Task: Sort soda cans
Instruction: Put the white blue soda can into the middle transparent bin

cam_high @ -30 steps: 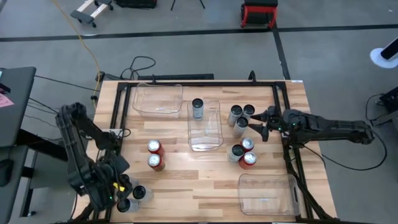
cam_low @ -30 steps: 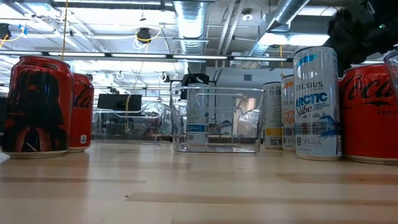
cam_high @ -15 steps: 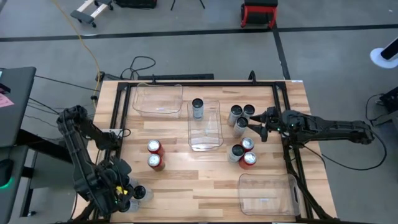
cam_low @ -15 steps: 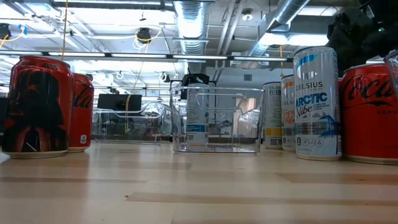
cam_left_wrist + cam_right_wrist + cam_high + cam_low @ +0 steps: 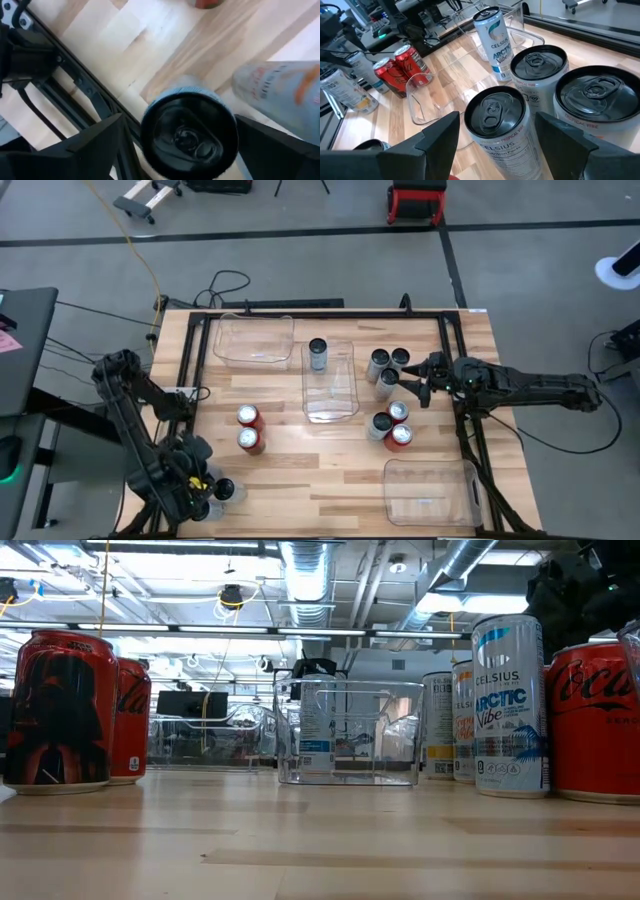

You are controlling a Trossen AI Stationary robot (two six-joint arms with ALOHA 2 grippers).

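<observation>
At the lower left of the high view my left gripper (image 5: 197, 498) sits over a small cluster of cans near the table's (image 5: 300, 480) corner. Through its wrist camera I see a dark-topped can (image 5: 187, 134) standing upright directly between the two fingers (image 5: 95, 142), which are spread apart on either side of it, not yet touching. Its long axis points straight at the camera, so I judge the coming move to be a plain squeeze inward. A pale can with orange print (image 5: 282, 90) stands just beside it, close to one finger, and that is my worry.

My right gripper (image 5: 410, 383) waits at the right of centre, fingers apart and empty, with a silver-grey can (image 5: 496, 125) upright between them and two more just beyond. Two red cans (image 5: 247, 428) stand left of centre, and one can (image 5: 318, 354) already sits in the middle clear bin (image 5: 340, 405).
</observation>
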